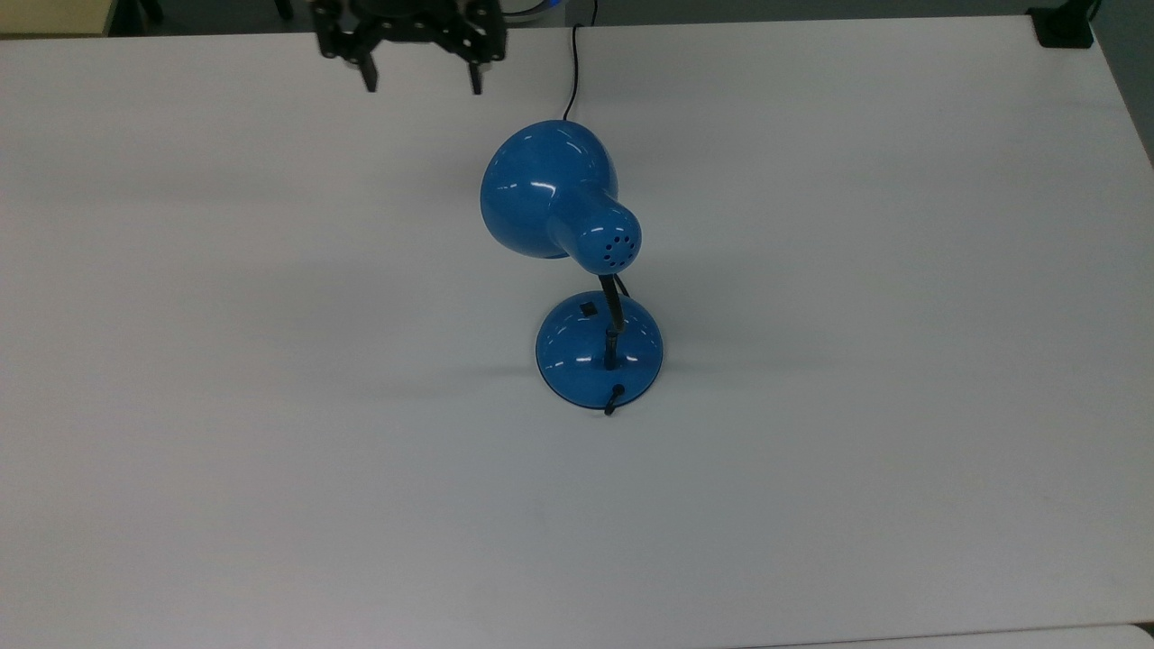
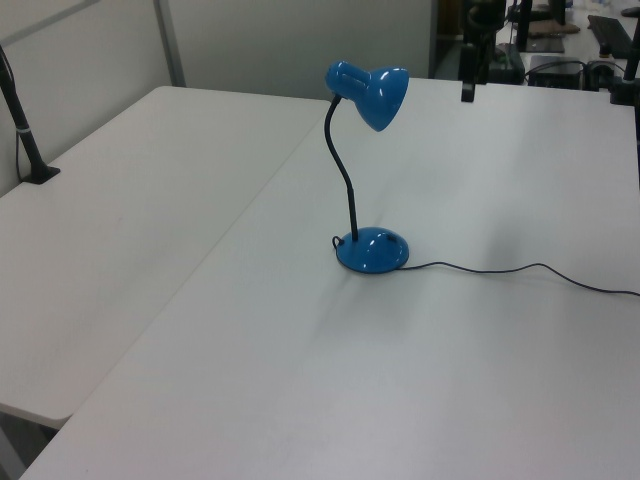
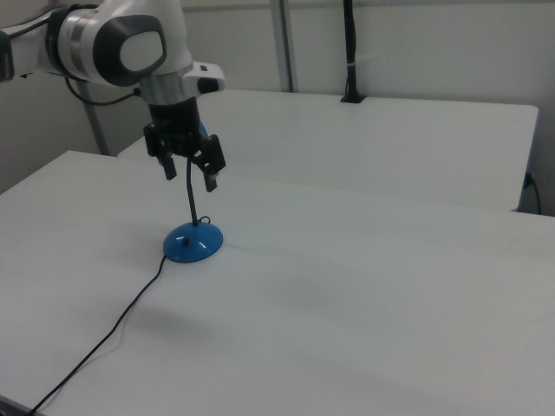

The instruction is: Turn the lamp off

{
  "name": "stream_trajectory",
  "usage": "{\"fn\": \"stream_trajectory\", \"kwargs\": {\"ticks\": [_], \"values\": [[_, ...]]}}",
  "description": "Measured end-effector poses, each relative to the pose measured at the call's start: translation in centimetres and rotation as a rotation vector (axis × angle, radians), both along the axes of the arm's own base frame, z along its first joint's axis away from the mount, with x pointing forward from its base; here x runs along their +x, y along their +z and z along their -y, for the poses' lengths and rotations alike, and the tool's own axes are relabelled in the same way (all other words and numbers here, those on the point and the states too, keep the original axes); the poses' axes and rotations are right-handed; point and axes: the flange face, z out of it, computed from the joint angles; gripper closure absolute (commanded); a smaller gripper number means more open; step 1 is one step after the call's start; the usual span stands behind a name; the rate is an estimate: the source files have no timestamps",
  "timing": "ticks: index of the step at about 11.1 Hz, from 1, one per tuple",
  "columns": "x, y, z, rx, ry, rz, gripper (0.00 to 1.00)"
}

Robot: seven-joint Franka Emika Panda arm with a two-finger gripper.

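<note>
With my gripper [image 1: 421, 79] spread and empty, high near the tabletop's [image 1: 180, 361] far edge, the lamp [image 1: 586, 270] stood mid-table; I was rising, fingers opened, away from the base's small black switch [image 1: 590, 308].

Blue lamp [image 1: 561, 203] on a white tabletop [image 1: 856, 361].
The lamp has a glossy blue shade and base, black neck, black switch [image 1: 590, 308] and black cord [image 2: 520, 272]; the pincer [image 1: 420, 83] is black on a white-and-grey arm [image 3: 121, 39].
</note>
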Motion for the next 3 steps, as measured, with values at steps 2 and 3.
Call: {"fn": "stream_trajectory", "kwargs": {"ticks": [2, 3], "values": [[0.16, 1.22, 1.64, 0.002, -0.028, 0.033, 0.0], [0.21, 1.59, 1.63, 0.001, -0.028, 0.041, 0.0]]}}
